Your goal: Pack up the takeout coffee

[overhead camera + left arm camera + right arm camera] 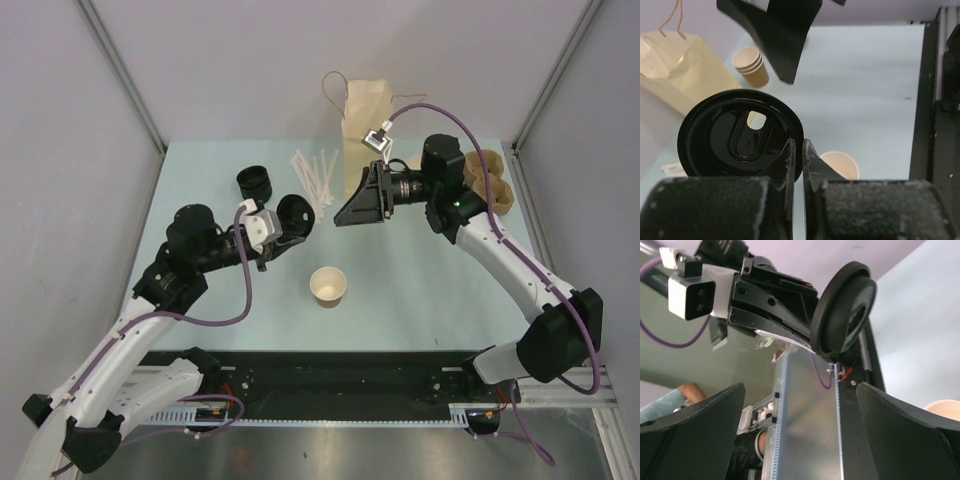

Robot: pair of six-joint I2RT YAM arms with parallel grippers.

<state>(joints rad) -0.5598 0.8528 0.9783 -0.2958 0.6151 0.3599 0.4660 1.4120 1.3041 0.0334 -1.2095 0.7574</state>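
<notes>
A single lidless tan paper cup (328, 285) stands upright on the table's middle; no lidded cup shows. It also shows in the left wrist view (840, 166). My left gripper (284, 232) is shut on the rim of a round black lid (296, 214), held on edge in the air up and left of the cup. The left wrist view shows the lid (740, 135) beside the nearly closed fingers of my left gripper (799, 146). My right gripper (350, 208) is open and empty, hovering in front of the paper bag (365, 125). The right wrist view shows the lid (845, 310).
A stack of loose black lids (255, 182) and white stir sticks (315, 175) lie at the back. Stacked lidless tan cups (752, 65) sit near the bag (685, 70), at the back right behind my right arm (495, 185). The table's black front rail (350, 385) runs along the near edge.
</notes>
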